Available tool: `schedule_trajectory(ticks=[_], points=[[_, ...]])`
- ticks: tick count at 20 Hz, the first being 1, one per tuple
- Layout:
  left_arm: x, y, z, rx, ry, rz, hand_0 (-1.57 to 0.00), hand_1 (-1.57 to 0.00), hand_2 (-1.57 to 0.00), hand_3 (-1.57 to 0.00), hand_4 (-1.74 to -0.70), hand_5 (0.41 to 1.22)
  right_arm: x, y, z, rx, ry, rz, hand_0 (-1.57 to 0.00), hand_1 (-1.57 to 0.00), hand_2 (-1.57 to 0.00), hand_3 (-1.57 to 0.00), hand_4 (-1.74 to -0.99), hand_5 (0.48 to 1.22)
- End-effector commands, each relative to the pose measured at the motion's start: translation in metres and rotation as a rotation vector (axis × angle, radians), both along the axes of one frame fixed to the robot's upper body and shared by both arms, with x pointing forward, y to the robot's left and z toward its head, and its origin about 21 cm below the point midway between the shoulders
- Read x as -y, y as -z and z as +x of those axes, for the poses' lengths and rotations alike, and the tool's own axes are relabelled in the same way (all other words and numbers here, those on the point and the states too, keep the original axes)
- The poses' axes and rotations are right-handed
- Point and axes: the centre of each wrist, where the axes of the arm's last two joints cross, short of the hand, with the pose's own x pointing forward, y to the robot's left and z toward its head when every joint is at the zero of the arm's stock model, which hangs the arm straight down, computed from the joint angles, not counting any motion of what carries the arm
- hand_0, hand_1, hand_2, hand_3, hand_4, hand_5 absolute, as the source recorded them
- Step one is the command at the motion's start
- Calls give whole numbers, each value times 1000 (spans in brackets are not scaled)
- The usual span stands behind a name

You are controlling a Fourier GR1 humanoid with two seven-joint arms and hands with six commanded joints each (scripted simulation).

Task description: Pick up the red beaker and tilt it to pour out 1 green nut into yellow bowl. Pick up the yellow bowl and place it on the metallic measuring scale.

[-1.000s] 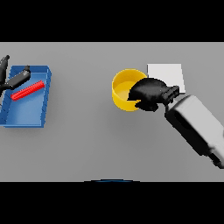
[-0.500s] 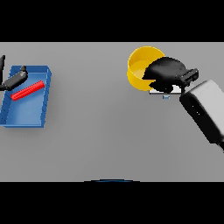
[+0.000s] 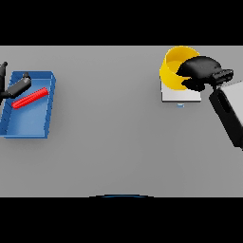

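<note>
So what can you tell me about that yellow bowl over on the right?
The yellow bowl is round, plain and glossy, plastic by its look, and tipped so its opening faces the right hand. That dark hand grips its rim. It sits over the far edge of the pale square scale; whether it touches is unclear. The visible part of its inside looks empty.

You see the right hand (image 3: 201, 71) gripping the tilted yellow bowl (image 3: 173, 69) over the metallic scale (image 3: 178, 95), left hand (image 3: 14, 88) above the blue tray (image 3: 28, 123).

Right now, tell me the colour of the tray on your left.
Blue. The tray shows in the head view, holding a red beaker.
</note>
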Motion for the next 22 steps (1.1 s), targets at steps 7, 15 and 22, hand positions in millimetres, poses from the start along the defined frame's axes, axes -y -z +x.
schedule_trajectory(ticks=[7,15,22], points=[[-5,0,-1,-3,-1,4,1,1,1,1,-807,749,15,36,16,-21,66,1,-1571,-1568,-1571,-1410,-1724,1221],[-2,-4,3,12,-1,7,1,1,1,1,-806,734,19,56,21,-41,100,15,-1548,-1420,-1568,-1481,-1721,1221],[0,3,3,-8,-1,0,1,1,1,1,-812,745,20,50,29,-98,138,36,-780,-692,-810,-711,-1470,928]])
